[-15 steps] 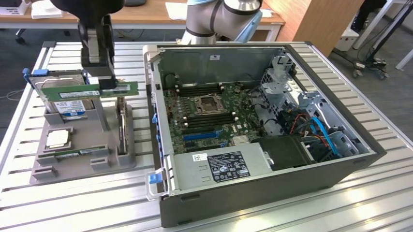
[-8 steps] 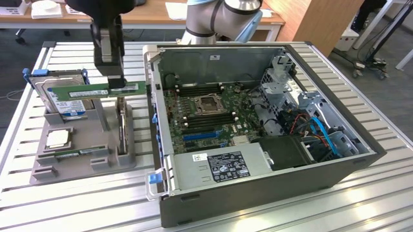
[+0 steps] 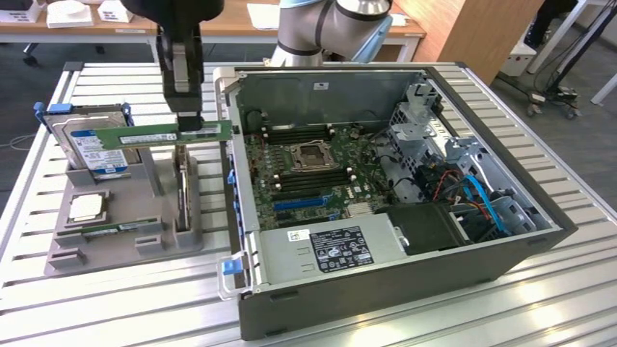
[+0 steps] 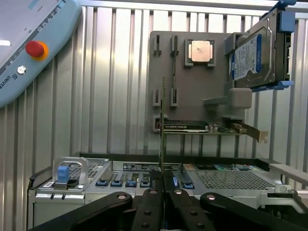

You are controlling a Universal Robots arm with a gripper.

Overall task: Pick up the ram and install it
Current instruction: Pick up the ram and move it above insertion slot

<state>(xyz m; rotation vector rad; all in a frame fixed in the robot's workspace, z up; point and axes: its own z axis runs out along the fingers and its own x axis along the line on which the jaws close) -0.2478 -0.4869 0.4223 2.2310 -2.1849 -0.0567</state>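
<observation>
The black claw (image 3: 185,123) was clamped on the long, thin green circuit-board ram (image 3: 144,136); the stick hung level in the air just outside the open grey metal computer case (image 3: 386,300), over the grey plastic holder (image 3: 135,246) beside that case. The grip looked narrow, so the ram could tilt or slip; carried low, it could strike the case's wall; skewed, it would likely jam at its slot.

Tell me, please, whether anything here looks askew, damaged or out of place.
Nothing stands out. The ram sits level in the shut jaws above the grey holder, the hard drive stands on edge in that holder, and the open computer case looks orderly.
</observation>
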